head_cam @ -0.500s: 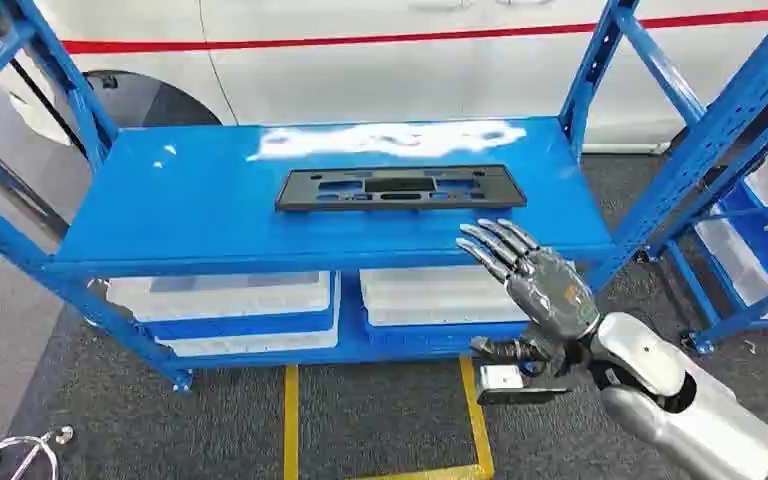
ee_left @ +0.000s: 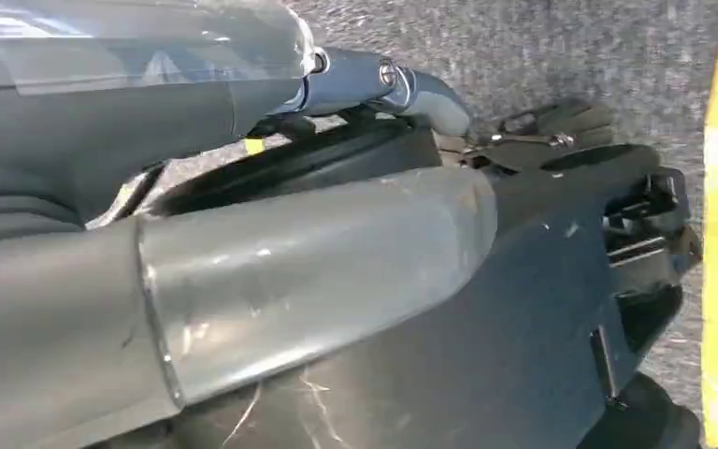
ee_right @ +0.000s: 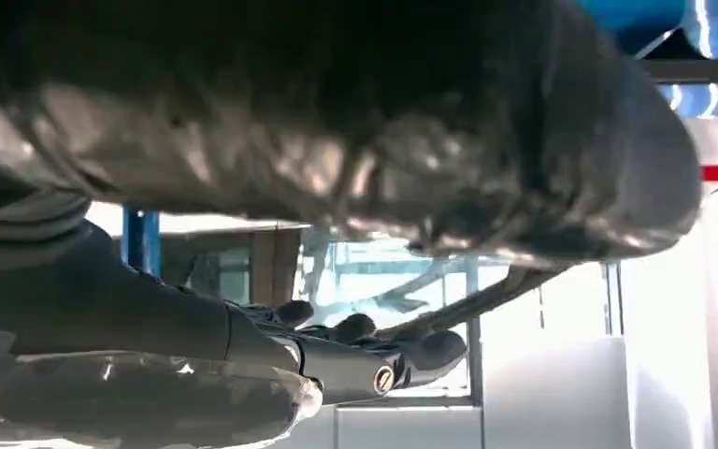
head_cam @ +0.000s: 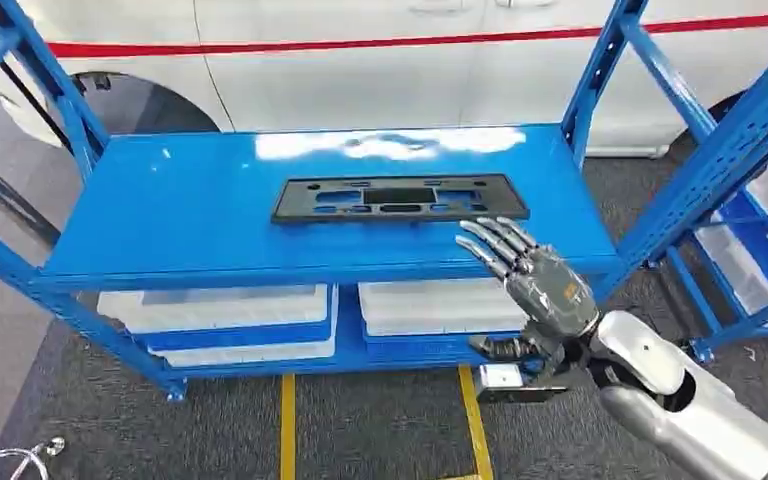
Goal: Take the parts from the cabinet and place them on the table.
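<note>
A flat black plastic part [head_cam: 400, 198] with several cut-outs lies across the middle of the blue cabinet's top shelf [head_cam: 180, 210]. My right hand [head_cam: 535, 275] hovers over the shelf's front edge near its right end, with the fingers spread and holding nothing. Its fingertips [head_cam: 490, 232] are just short of the part's right end. In the right wrist view the same hand [ee_right: 337, 122] is seen close up, with dark fingers [ee_right: 365, 360] stretched out and the blue shelf [ee_right: 636, 19] beyond. My left hand [ee_left: 318, 281] hangs over the grey floor, its thumb and a finger [ee_left: 411, 89] straight, holding nothing.
Two white bins [head_cam: 220, 310] [head_cam: 430, 300] sit on the lower shelf. Blue uprights [head_cam: 600, 70] frame the shelf, and a second blue rack [head_cam: 750, 200] stands to the right. A white car with a red stripe [head_cam: 360, 60] is behind. Yellow lines [head_cam: 288, 430] mark the floor.
The whole picture has shifted a little, so the camera moved. The cabinet and part now sit lower in view, and the right fingertips are nearer the part's right end.
</note>
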Motion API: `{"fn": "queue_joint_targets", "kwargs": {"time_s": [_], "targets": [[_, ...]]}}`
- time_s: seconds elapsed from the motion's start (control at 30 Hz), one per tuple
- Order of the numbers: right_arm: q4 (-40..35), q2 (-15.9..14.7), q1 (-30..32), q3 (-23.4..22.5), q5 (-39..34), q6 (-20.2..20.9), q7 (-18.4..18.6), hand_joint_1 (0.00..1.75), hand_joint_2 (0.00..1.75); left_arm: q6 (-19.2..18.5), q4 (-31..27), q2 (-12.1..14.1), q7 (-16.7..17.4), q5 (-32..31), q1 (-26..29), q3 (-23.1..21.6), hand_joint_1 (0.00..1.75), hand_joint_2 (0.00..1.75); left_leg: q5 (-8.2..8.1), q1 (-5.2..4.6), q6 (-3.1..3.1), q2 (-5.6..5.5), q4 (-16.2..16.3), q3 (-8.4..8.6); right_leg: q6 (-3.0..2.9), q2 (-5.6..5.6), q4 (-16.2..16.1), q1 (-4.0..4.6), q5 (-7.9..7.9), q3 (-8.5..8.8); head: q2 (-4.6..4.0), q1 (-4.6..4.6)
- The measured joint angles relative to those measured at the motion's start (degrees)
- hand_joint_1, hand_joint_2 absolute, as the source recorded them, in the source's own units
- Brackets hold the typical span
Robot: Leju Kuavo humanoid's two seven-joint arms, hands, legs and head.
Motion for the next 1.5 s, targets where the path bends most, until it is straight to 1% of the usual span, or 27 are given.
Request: {"fn": "queue_joint_targets", "kwargs": {"time_s": [0.03, 0.07, 0.1, 0.17, 0.2, 0.23, 0.27, 0.3, 0.33, 0.37, 0.4, 0.43, 0.47, 0.5, 0.53, 0.57, 0.63, 0.73, 0.77, 0.9, 0.93, 0.97, 1.07, 1.17, 1.3, 1.5], "targets": [[0.0, 0.0, 0.0, 0.0, 0.0, 0.0, 0.0, 0.0, 0.0, 0.0, 0.0, -0.1, 0.0, 0.0, 0.0, 0.0, 0.0, 0.0, 0.14, 0.03, 0.21, -0.07, -0.6, 0.23, 0.4, -0.1, -0.3, 0.03, 0.0, 0.25, 0.0, 0.02], [0.0, 0.0, 0.1, -0.2, 0.0, 0.0, 0.0, 0.0, 0.0, -0.1, 0.0, -0.2, 0.0, -0.1, 0.0, 0.0, 0.0, 0.0, 0.53, 0.58, 0.56, -0.02, -1.9, 1.17, 0.7, -0.15, 0.0, -0.28, -0.5, 0.51, 0.0, 0.02], [0.0, -0.1, 0.1, -0.3, 0.0, 0.0, -0.1, 0.0, 0.0, -0.1, 0.0, -0.2, 0.0, -0.2, 0.0, 0.0, 0.0, 0.0, 0.54, 0.53, 0.83, 0.03, -2.4, 1.74, 0.78, -0.18, 2.1, -0.08, -1.67, -0.41, 0.0, 0.05], [0.0, -0.1, 0.2, -0.5, 0.0, 0.0, -0.2, 0.0, 0.0, -0.1, 0.0, -0.2, 0.1, -0.3, 0.1, 0.0, 0.0, 0.0, 0.27, 0.52, 1.15, 0.12, -2.4, 2.11, 1.03, -0.15, 10.4, -0.04, -5.17, -5.12, 0.0, 0.04], [0.0, -0.1, 0.6, -0.5, 0.0, 0.0, -0.2, 0.0, 0.0, -0.1, 0.0, -0.2, 0.1, -0.4, 0.1, 0.0, 0.0, 0.0, 0.05, 0.49, 1.16, 0.13, -2.4, 2.24, 1.17, -0.15, 14.3, -0.09, -6.28, -7.61, 0.0, 0.02], [0.0, -0.1, 0.9, -0.5, 0.0, 0.0, -0.2, 0.0, 0.0, -0.1, 0.0, -0.2, 0.1, -0.5, 0.1, 0.0, 0.0, 0.0, -0.18, 0.48, 1.18, 0.11, -2.2, 2.4, 1.28, -0.15, 16.8, -0.07, -6.26, -9.5, 0.0, 0.04], [0.0, -0.1, 1.0, -0.5, -0.1, 0.1, -0.2, 0.0, 0.0, -0.1, 0.0, -0.2, 0.1, -0.6, 0.1, 0.0, 0.0, 0.0, -0.49, 0.49, 1.16, 0.05, -2.1, 2.67, 1.36, -0.16, 16.3, -0.09, -4.64, -9.95, 0.0, 0.04], [0.0, -0.1, 0.9, -0.5, -0.5, 0.6, -0.2, 0.0, 0.0, -0.1, 0.0, -0.2, 0.1, -0.6, 0.2, 0.0, 0.0, 0.0, -0.86, 0.51, 1.08, -0.05, -2.0, 3.08, 1.36, -0.21, 13.4, -0.15, -1.9, -9.12, 0.0, 0.04], [0.1, 0.0, 0.3, -0.3, -1.4, 2.0, -0.4, 0.0, 0.0, -0.1, 0.0, -0.2, 0.2, -0.7, 0.2, 0.0, 0.0, 0.0, -1.34, 0.53, 0.93, -0.1, -1.8, 3.59, 1.3, -0.23, 8.2, -0.23, 1.81, -7.08, 0.0, 0.06], [0.4, 0.2, -0.7, 0.1, -2.1, 3.3, -0.4, 0.0, 0.0, -0.1, 0.0, -0.3, 0.2, -0.9, 0.2, -0.1, 0.0, 0.0, -1.89, 0.53, 0.62, -0.12, -1.5, 3.99, 1.19, -0.25, 2.8, -0.27, 4.91, -4.96, 0.0, 0.04], [1.0, 1.1, -2.1, 0.7, -3.1, 4.7, -0.4, 0.0, 0.0, -0.2, 0.0, -0.3, 0.4, -1.1, 0.2, -0.2, 0.0, 0.0, -2.26, 0.43, 0.25, -0.05, -1.4, 3.55, 0.78, -0.23, 1.9, -0.12, 3.73, -4.43, 0.0, 0.09], [1.4, 1.7, -3.5, 1.3, -3.9, 5.6, -0.3, 0.0, 0.0, -0.2, 0.0, -0.3, 0.6, -1.2, 0.0, -0.3, 0.0, 0.0, -2.53, 0.11, -0.1, 0.05, -0.8, 3.44, 0.49, -0.14, 0.6, 0.33, 3.83, -4.24, 0.0, 0.07], [2.0, 2.3, -5.0, 2.0, -4.5, 6.8, 0.1, 0.0, 0.0, -0.2, 0.0, -0.3, 0.7, -1.5, -0.1, -0.5, 0.0, 0.0, -2.41, 0.09, -0.29, 0.08, -1.1, 3.24, 0.18, -0.01, 0.8, 0.08, 3.95, -4.32, 0.0, 0.02], [2.9, 3.2, -7.1, 3.1, -5.3, 8.0, 0.5, 0.0, 0.0, -0.3, 0.0, -0.2, 0.8, -1.8, 0.0, -0.7, 0.0, 0.0, -2.27, -0.12, 0.71, 0.14, -1.1, 3.29, 0.23, 0.1, 0.6, -0.06, 4.1, -4.26, 0.0, 0.02], [3.9, 3.8, -8.7, 4.0, -5.7, 8.6, 0.8, 0.0, 0.0, -0.4, 0.0, -0.2, 0.9, -1.9, -0.1, -0.9, 0.0, 0.0, -2.45, -0.07, 1.26, 0.2, -1.1, 3.38, 0.22, 0.21, 0.5, -0.04, 4.11, -4.33, 0.0, 0.02], [5.1, 4.7, -10.6, 4.9, -6.2, 9.2, 1.2, 0.0, 0.0, -0.5, 0.0, -0.2, 1.1, -2.0, -0.2, -1.1, 0.0, 0.0, -2.31, -0.08, 1.36, 0.2, -1.2, 3.58, 0.14, 0.25, 0.5, 0.01, 4.05, -4.3, 0.0, 0.0], [6.8, 5.9, -12.9, 5.9, -6.8, 10.0, 1.5, 0.0, 0.0, -0.6, 0.0, -0.2, 1.2, -2.3, -0.2, -1.4, 0.0, 0.0, -2.26, -0.08, 1.35, 0.12, -1.5, 3.7, -0.12, 0.08, 0.5, 0.13, 3.89, -4.21, 0.0, 0.0], [10.3, 8.4, -17.2, 8.2, -8.1, 11.5, 2.4, 0.0, 0.0, -0.7, 0.0, -0.2, 1.8, -2.8, -0.4, -1.6, 0.0, 0.0, -2.14, -0.06, 1.09, 0.09, -1.8, 3.71, -0.3, 0.04, 0.6, 0.15, 3.85, -4.18, 0.0, 0.02], [11.3, 9.2, -18.4, 8.8, -8.3, 11.8, 2.5, 0.0, 0.0, -0.9, 0.0, -0.2, 2.0, -3.0, -0.4, -1.8, 0.0, 0.0, -2.13, -0.03, 0.88, 0.11, -1.9, 3.74, -0.42, 0.04, 0.6, 0.17, 3.8, -4.12, 0.0, 0.02], [17.7, 14.0, -24.3, 12.5, -8.4, 12.9, 3.3, 0.0, 0.0, -1.2, 0.0, -0.2, 3.3, -3.1, -0.9, -2.5, 0.0, 0.0, -2.06, 0.06, -0.01, 0.13, -2.0, 3.87, -0.58, 0.08, 0.6, 0.18, 3.87, -4.15, 0.0, 0.02], [19.4, 15.1, -25.5, 13.2, -8.6, 12.9, 3.3, 0.0, 1.75, -1.5, 0.0, -0.1, 3.5, -2.9, -1.0, -2.5, 0.0, 0.0, -2.01, 0.06, -0.12, 0.1, -2.0, 3.97, -0.59, 0.03, 0.6, 0.19, 3.88, -4.14, 0.0, 0.02], [21.1, 16.1, -26.3, 14.0, -8.8, 12.7, 3.0, 0.0, 1.75, -1.7, 0.0, -0.1, 3.4, -2.4, -1.0, -2.5, 0.0, 0.0, -1.92, 0.06, -0.29, 0.01, -2.0, 4.0, -0.6, -0.12, 0.6, 0.21, 3.89, -4.14, 0.0, 0.02], [24.3, 17.9, -27.5, 15.4, -9.4, 12.3, 2.2, 0.0, 1.75, -2.1, 0.0, 0.0, 2.7, -1.6, -0.9, -2.5, 0.0, 0.0, -1.88, 0.0, -0.37, -0.23, -2.0, 3.99, -0.59, -0.32, 0.6, 0.31, 3.91, -4.1, 0.0, 0.02], [26.0, 18.9, -28.0, 16.3, -9.6, 12.3, 2.1, 0.0, 1.75, -2.2, 0.0, 0.1, 2.4, -1.4, -0.8, -2.5, 0.0, 0.0, -1.9, -0.02, -0.4, -0.25, -1.9, 3.92, -0.57, -0.33, 0.6, 0.28, 3.93, -4.08, 0.0, 0.02], [27.3, 19.7, -28.8, 17.7, -10.4, 12.9, 2.1, 0.0, 1.75, -2.4, 0.0, 0.1, 2.0, -1.0, -0.7, -2.5, 0.0, 0.0, -1.93, -0.08, -0.42, -0.25, -1.8, 3.89, -0.47, -0.32, 0.5, 0.2, 4.0, -4.03, 0.0, 0.02], [30.4, 22.4, -30.0, 20.5, -10.3, 14.4, 3.1, 0.0, 1.75, -3.3, 0.1, 0.3, 2.1, -1.0, -0.8, -2.5, 0.0, 0.0, -1.94, -0.15, -0.41, -0.26, -1.8, 3.83, -0.36, -0.32, 0.5, 0.13, 4.06, -4.02, 0.0, 0.02]]}}
